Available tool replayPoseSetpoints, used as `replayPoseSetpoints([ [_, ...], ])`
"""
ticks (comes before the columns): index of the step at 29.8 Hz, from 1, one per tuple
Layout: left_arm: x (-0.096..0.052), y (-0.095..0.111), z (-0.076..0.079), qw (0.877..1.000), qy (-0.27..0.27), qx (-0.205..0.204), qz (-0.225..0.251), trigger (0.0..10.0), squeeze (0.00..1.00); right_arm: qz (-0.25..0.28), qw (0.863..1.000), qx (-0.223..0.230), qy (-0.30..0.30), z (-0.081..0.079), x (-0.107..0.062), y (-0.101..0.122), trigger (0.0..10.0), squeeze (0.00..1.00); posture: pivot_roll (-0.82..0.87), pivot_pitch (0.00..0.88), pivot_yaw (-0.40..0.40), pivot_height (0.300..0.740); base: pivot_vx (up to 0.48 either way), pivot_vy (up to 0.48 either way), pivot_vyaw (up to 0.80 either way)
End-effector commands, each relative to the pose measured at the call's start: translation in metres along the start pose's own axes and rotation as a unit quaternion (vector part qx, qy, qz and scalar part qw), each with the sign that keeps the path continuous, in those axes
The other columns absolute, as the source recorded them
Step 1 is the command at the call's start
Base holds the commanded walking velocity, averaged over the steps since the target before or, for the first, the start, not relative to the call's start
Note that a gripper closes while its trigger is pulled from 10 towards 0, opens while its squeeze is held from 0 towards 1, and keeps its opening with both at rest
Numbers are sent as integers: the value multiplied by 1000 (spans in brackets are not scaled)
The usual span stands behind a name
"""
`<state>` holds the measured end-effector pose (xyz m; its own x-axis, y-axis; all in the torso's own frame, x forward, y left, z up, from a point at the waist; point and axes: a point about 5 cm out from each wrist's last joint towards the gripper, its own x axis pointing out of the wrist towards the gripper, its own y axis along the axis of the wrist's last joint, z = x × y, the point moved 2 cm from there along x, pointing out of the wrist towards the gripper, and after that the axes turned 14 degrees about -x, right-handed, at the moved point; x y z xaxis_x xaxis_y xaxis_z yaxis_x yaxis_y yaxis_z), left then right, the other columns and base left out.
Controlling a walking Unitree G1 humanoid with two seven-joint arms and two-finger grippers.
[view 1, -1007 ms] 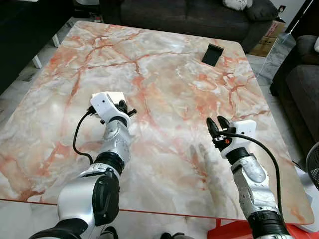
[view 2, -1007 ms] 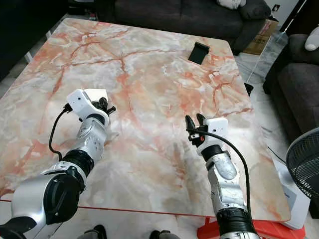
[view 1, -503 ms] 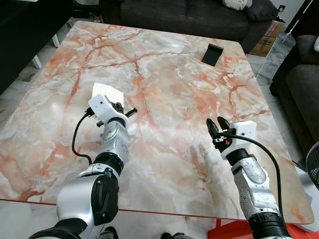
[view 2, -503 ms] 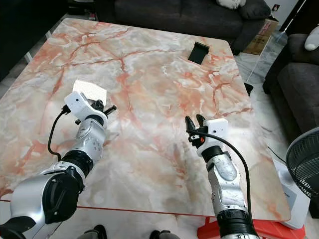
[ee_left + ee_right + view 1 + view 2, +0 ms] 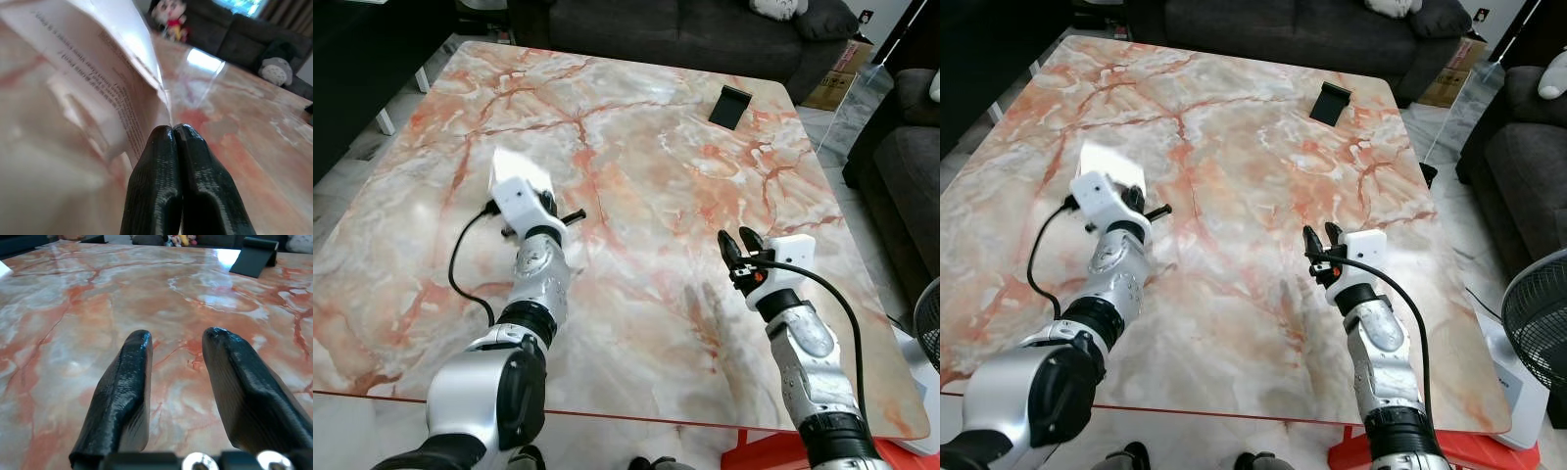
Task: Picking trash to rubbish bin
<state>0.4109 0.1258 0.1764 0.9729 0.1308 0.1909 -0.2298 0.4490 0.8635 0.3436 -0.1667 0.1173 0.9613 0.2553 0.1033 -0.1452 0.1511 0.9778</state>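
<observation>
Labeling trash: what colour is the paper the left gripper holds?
White paper with black print, best in left wrist view.

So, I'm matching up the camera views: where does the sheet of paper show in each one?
Left eye view: paper just beyond the left gripper.
Right eye view: same spot, left of centre.
Left wrist view: printed sheet, pinched at its edge.
Right wrist view: I can't make it out.
Shared landmark: black stand.

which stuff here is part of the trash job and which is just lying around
Job: sheet of paper, pinched in the left gripper; right gripper, open above the marble table.

Lying about: black stand, sofa, cardboard box, fan.
</observation>
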Motion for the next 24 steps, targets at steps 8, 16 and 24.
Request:
replayPoseSetpoints([
  [8,-15,-7,4,992,-51,108,28,10000,0,17,999,12,-25,0,9,6,10000,0,-135,103,-94,740,0,0,0],
  [16,-25,-14,-1,974,-83,207,29,10000,0,43,997,20,-54,5,17,18,10000,0,-110,69,-61,740,0,0,0],
  [24,-22,-7,0,948,-113,295,44,10000,0,52,996,32,-72,6,24,19,10000,0,-85,3,-19,740,0,0,0],
])
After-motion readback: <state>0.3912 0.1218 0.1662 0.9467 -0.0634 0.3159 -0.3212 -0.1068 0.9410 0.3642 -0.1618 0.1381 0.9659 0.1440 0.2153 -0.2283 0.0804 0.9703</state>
